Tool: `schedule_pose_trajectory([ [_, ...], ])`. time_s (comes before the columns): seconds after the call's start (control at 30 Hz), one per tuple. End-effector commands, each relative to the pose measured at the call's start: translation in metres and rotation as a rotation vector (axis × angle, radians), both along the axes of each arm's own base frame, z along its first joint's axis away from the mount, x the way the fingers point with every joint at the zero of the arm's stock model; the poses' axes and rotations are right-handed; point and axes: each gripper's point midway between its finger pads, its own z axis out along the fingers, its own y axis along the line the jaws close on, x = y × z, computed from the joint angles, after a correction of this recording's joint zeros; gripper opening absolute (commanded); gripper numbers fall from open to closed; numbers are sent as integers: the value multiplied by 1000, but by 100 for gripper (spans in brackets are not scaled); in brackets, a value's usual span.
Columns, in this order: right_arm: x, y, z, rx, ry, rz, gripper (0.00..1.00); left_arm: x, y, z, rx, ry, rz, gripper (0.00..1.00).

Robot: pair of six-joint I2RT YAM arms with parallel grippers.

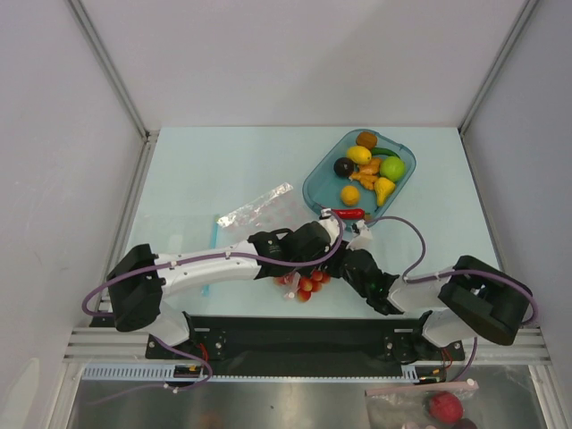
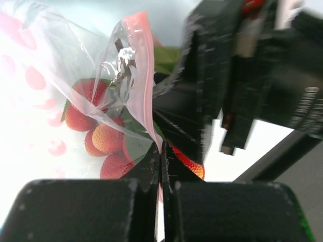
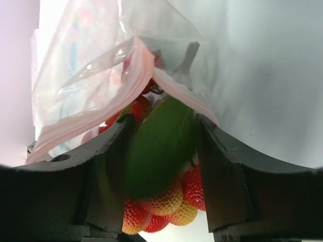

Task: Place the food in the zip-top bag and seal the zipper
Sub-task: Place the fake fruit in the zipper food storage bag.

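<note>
Top external: red-orange berry cluster (image 1: pixel 308 284) at bench (image 1: pixel 197 170) near edge, centre | clear crinkly zip-top bag (image 2: pixel 96 70) around berries | left end effector (image 2: pixel 161 151) clenched on pink zipper (image 2: pixel 144 75) | right end effector (image 3: pixel 164 123) released, straddling green leaf (image 3: pixel 161 151)

Bag (image 2: pixel 75 55): clear, with a pink zipper (image 2: pixel 144 75). Berries (image 2: pixel 106 138): red to orange, finely dimpled. Leaf (image 3: pixel 161 146): green. My fingers (image 3: pixel 227 176): black. Tray (image 1: pixel 317 183): teal. Lemon (image 1: pixel 359 154): yellow. Plum (image 1: pixel 344 166): dark brown. Table (image 1: pixel 223 170): pale blue-green.
</note>
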Motion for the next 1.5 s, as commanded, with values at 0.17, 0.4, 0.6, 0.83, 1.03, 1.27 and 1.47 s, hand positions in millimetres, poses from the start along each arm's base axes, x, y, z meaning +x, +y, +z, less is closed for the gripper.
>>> schedule_pose_trajectory([
  [0.17,27,25,14,95,-21,-24,50,-2,-11,17,-67,-25,-54,0],
  [0.4,35,40,16,141,-52,3,22,-4,-13,18,-78,-22,-63,0],
  [0.6,26,36,29,112,-132,37,0,-6,-9,30,-130,-22,-48,0],
  [0.83,11,18,60,60,-200,32,0,-5,-9,58,-220,-4,-21,0],
  [1.03,-7,15,104,53,-226,49,0,-10,-15,84,-275,12,-34,1],
  [1.27,-15,7,138,-43,-195,34,0,-39,-42,127,-438,98,-178,1],
  [1.47,-16,11,133,-63,-152,45,0,-72,-56,185,-631,107,-324,0],
])
